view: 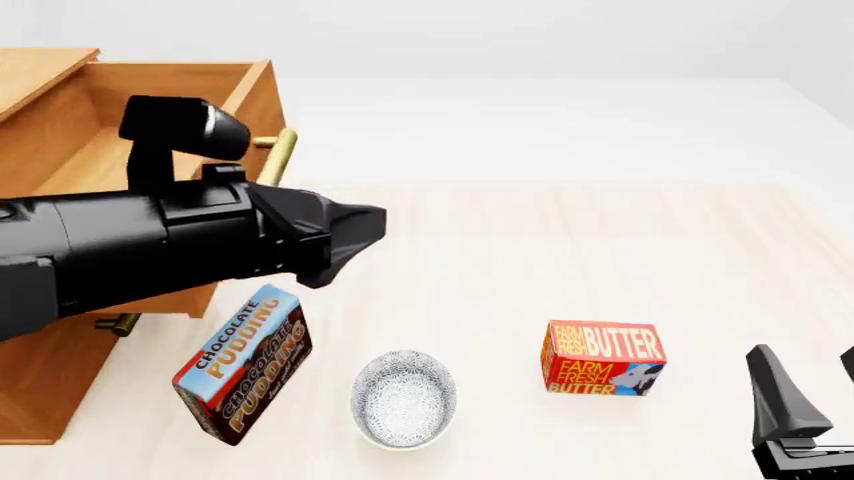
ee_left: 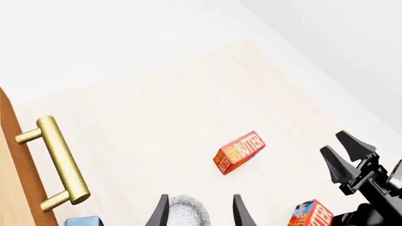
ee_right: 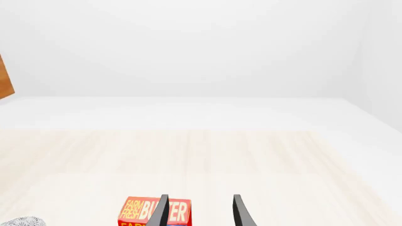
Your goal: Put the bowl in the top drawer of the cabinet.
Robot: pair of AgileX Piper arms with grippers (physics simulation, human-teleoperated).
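The bowl (view: 403, 398), small, white and finely patterned, sits upright on the table near the front, between two boxes. The cabinet (view: 40, 385) stands at the left, its top drawer (view: 248, 95) pulled out and open, with the brass handle (view: 275, 155) on its front. My left gripper (view: 363, 225) hangs open just right of that handle, above and behind the bowl. In the left wrist view the bowl (ee_left: 185, 210) shows between the open fingers (ee_left: 161, 213), apart from them. At the front right, my right gripper (view: 805, 362) stands open and holds nothing.
A chocolate pudding box (view: 244, 365) leans just left of the bowl, by the cabinet. A red butter box (view: 603, 357) lies to the bowl's right. The left wrist view shows a second red box (ee_left: 311, 214) beside the right arm and a brass handle (ee_left: 58, 162).
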